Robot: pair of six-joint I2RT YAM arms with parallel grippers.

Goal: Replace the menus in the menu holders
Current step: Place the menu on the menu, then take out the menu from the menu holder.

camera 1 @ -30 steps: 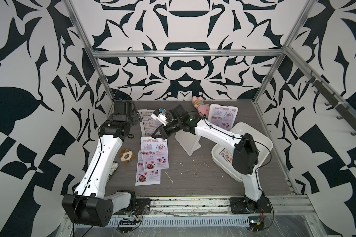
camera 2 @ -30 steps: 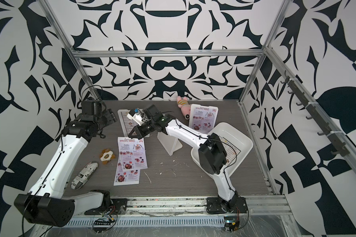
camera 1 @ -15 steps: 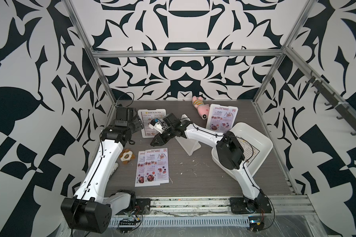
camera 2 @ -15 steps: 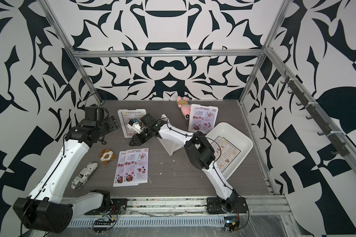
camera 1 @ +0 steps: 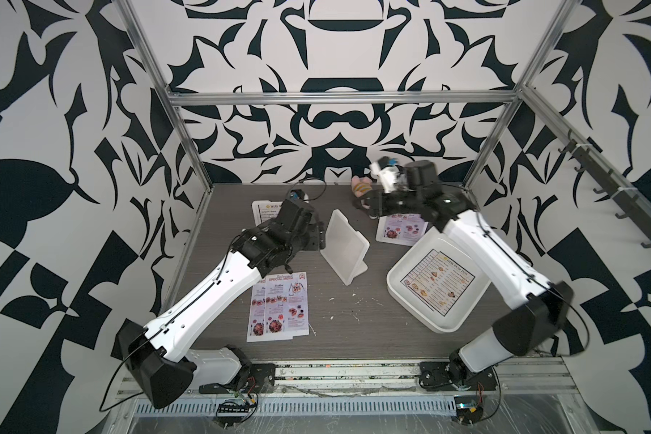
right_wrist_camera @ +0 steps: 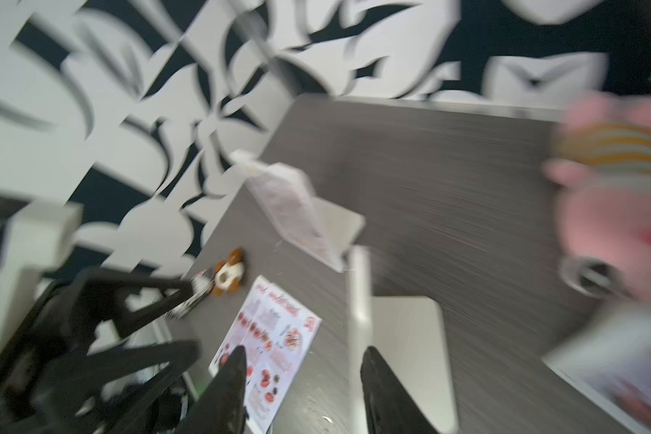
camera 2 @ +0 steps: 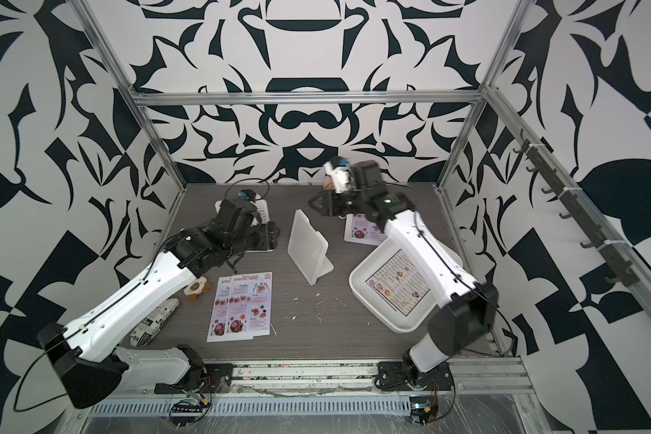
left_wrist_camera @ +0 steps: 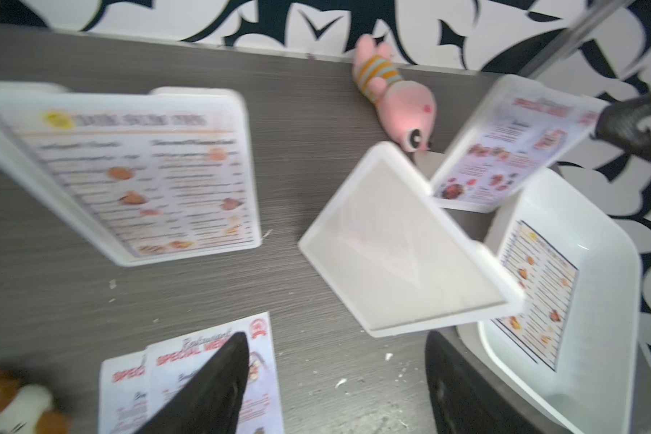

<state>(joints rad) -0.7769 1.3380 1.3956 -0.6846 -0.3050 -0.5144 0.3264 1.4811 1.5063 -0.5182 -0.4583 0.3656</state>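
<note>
The empty menu holder (camera 1: pixel 344 250) stands mid-way on the counter (camera 1: pixel 354 330). The left jaws, apart and empty, sit just at its 9 o'clock; the right jaws, also apart and empty, hang near its 1 o'clock. Two overlapping pink menus (camera 1: pixel 280 306) lie at its 7 o'clock

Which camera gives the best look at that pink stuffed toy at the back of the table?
The left wrist view: the pink stuffed toy lies whole there, striped middle and eye plain. In both top views the right arm hides most of the toy. The right wrist view shows it close but blurred and cut off.
</note>
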